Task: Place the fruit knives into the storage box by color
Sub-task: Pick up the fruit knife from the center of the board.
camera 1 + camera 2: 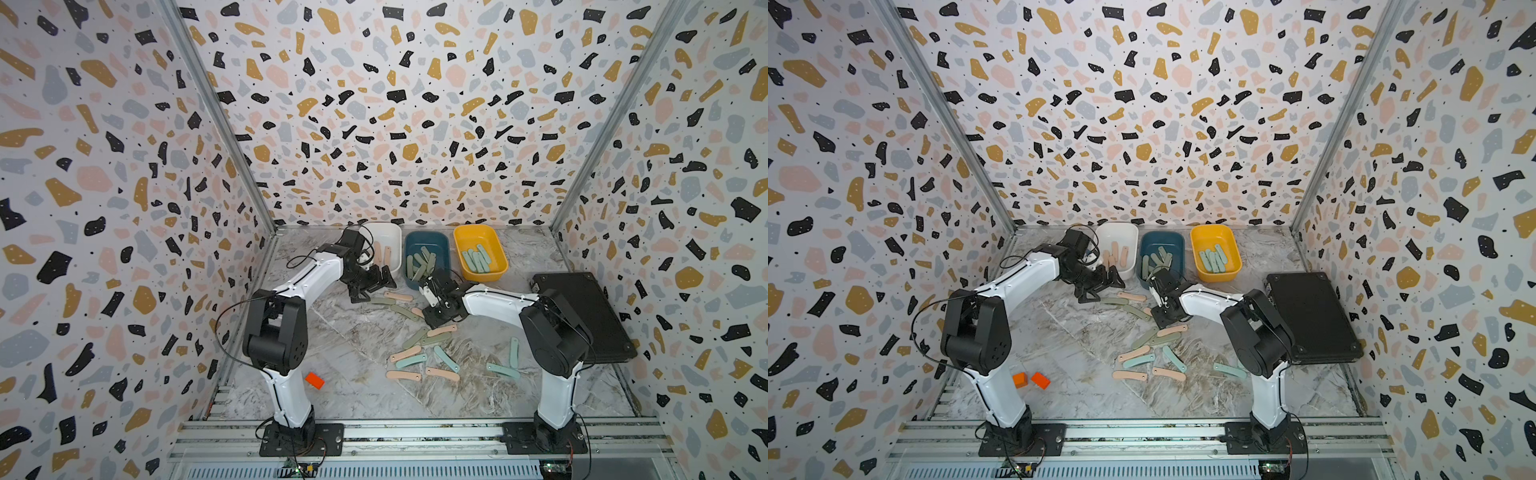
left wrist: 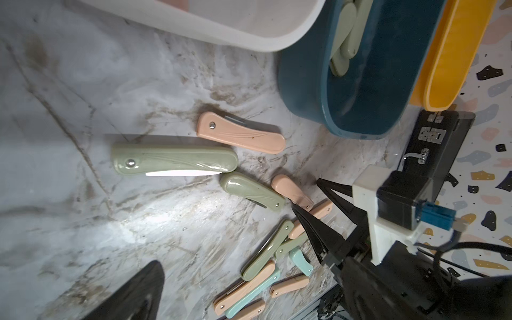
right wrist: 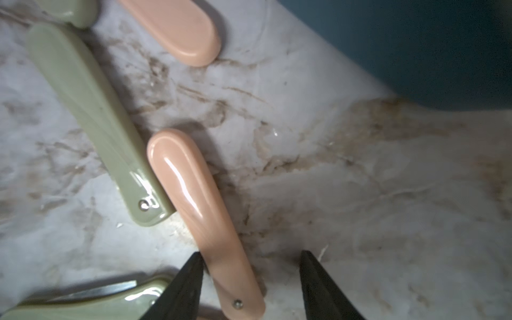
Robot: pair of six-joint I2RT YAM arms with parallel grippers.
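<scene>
Orange blocks [image 1: 1040, 380]: two, on the marble tabletop [image 1: 353, 374] by the left arm's base; no part of the sort.
Left gripper [image 1: 376, 290]: fingers spread wide, empty, hovering just in front of the white bin [image 1: 386, 232].
White bin: leftmost of three at the back wall; a few peach-pink knives [image 1: 387, 254] inside.
Blue bin [image 1: 428, 240]: middle; sage green knives [image 1: 419, 264] heaped inside.
Right gripper [image 3: 250, 253]: down at the tabletop just in front of the blue bin; fingers apart, straddling the rivet end of a pink knife [image 3: 194, 194]; one fingertip [image 3: 185, 282] against its side, the other clear; no grip yet.
Pink knife: folded, flat on the marble; a sage knife [image 3: 91, 116] touching its side.
Yellow bin [image 1: 473, 237]: rightmost; mint teal knives [image 1: 478, 259] inside.
Loose knives [image 1: 411, 360]: all three colours, scattered mid-table between the arms.
Black case [image 1: 582, 316]: flat, far right.
Step in hand: grasp of the pink knife, judging by the straddle.
Next move: squeeze across the handle.
</scene>
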